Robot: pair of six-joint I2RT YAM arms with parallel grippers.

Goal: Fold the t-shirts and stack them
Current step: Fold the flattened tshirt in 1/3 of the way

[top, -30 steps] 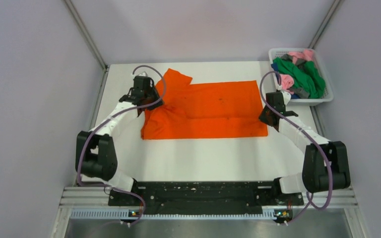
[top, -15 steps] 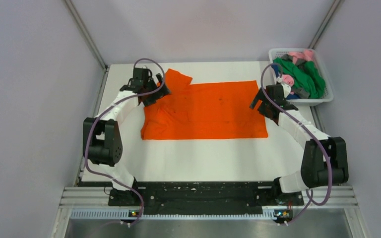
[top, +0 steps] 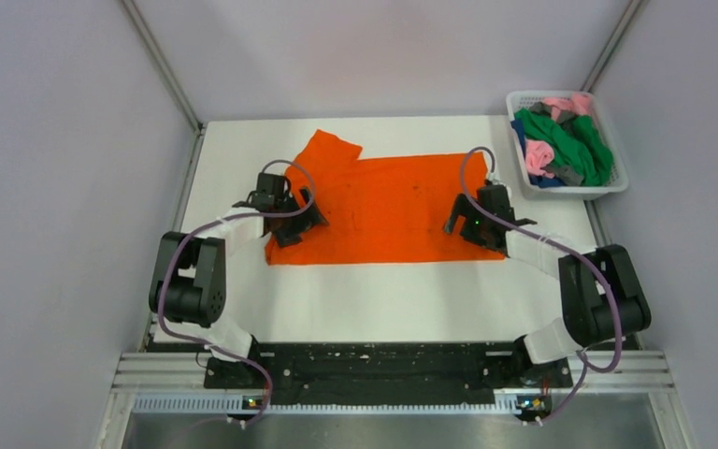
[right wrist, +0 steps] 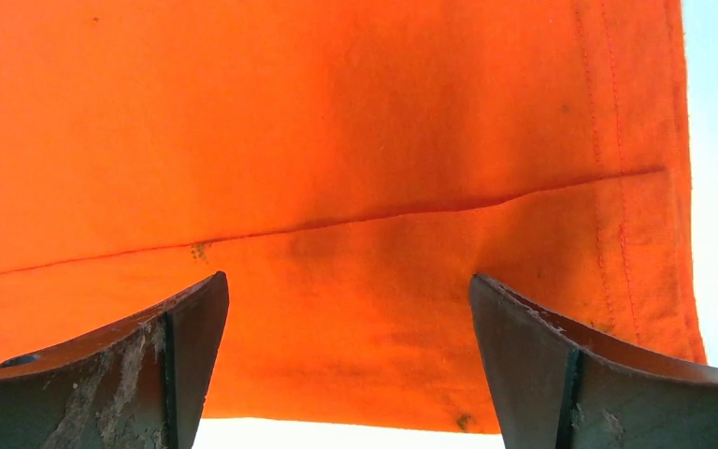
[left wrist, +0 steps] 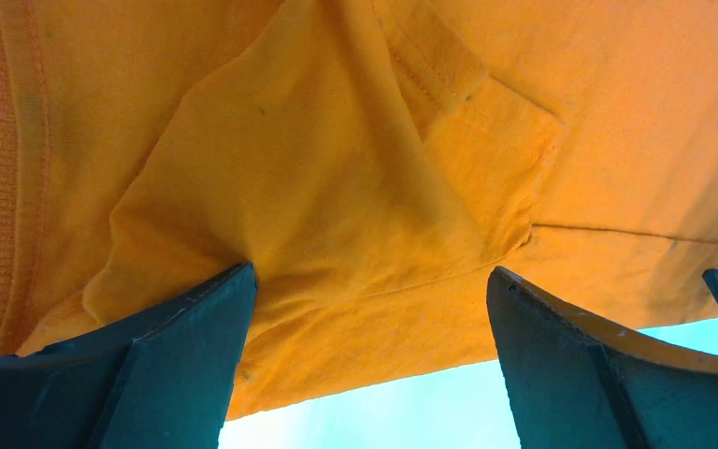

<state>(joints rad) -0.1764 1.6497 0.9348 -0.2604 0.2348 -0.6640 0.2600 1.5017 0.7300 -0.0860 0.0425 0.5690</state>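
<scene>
I see both claws spread wide, pinching nothing: the left gripper (top: 297, 217) over the orange t-shirt (top: 388, 201) at its rumpled left end, the right gripper (top: 467, 223) near its hemmed right edge. The shirt lies flat mid-table, with white table (top: 383, 299) showing between its near edge and the arm bases. The other t-shirts (top: 566, 140) sit heaped in the basket (top: 575, 193) at the far right corner.

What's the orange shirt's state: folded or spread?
Partly folded. The orange t-shirt lies flat with its near strip doubled over, the flap edge showing; one sleeve sticks out.

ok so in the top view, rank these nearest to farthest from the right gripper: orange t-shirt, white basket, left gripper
1. orange t-shirt, directly beneath the right gripper.
2. white basket, far right corner.
3. left gripper, across the shirt, left side.
</scene>
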